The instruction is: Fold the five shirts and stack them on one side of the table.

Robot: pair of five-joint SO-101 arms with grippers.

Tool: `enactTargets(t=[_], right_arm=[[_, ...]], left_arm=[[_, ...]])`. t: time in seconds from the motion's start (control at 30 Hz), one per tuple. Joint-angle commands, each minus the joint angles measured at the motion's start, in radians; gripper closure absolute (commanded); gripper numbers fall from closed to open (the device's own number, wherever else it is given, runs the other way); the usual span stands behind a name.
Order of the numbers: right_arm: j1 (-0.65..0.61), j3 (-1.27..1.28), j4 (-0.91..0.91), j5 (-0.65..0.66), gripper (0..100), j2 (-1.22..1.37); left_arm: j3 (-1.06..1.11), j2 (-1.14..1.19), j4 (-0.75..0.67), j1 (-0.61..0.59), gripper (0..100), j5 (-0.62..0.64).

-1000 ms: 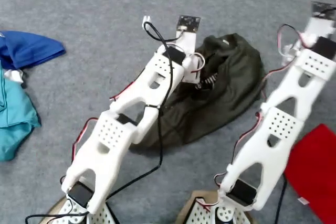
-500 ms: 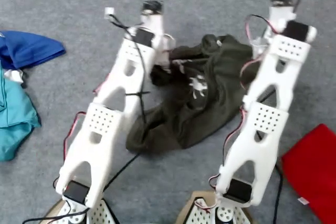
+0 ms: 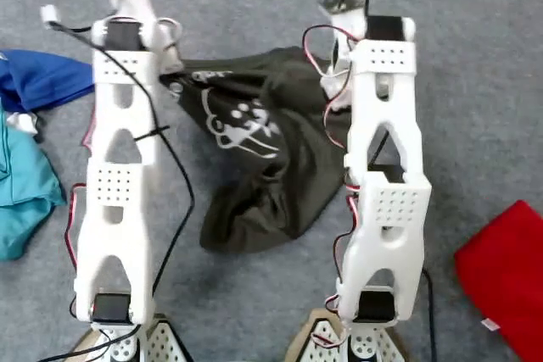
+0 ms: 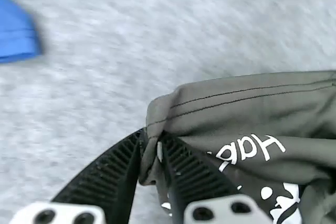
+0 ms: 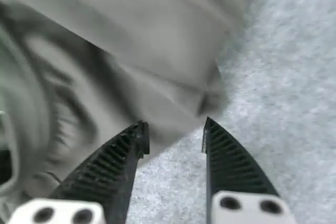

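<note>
One olive shirt (image 3: 280, 167), white print (image 3: 233, 120), left tool (image 4: 151, 137) pinching.

The dark olive printed cotton shirt (image 3: 263, 158) lies mid-surface (image 3: 475, 82) between both arms, its far-left corner pinched in the left gripper (image 4: 151, 145), the right gripper (image 5: 173, 129) at its far-right edge. Blue fabric shirt (image 3: 42, 82) sits behind crumpled teal fabric shirt (image 3: 25, 184) at the left edge; red fabric shirt (image 3: 505, 269) near-right.

print: white lettering (image 4: 247, 148) | on: dark green shirt (image 4: 252, 106) | cut off by folds, partly readable
</note>
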Motion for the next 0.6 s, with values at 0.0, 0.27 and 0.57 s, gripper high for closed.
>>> enactTargets(t=[0.0, 0.27, 0.57], right_arm=[[0.001, 0.073, -0.081, 0.014, 85.6, -0.022], [0.140, 0.079, -0.172, 0.012, 99.3, 0.044], [0.041, -0.188, 0.063, 0.078, 98.8, 0.001]], left_arm=[[-0.046, -0.076, 0.017, -0.083, 98, -0.003], [-0.040, -0.249, 0.018, -0.226, 98, -0.043], [0.140, -0.412, 0.020, -0.252, 98, -0.043]])
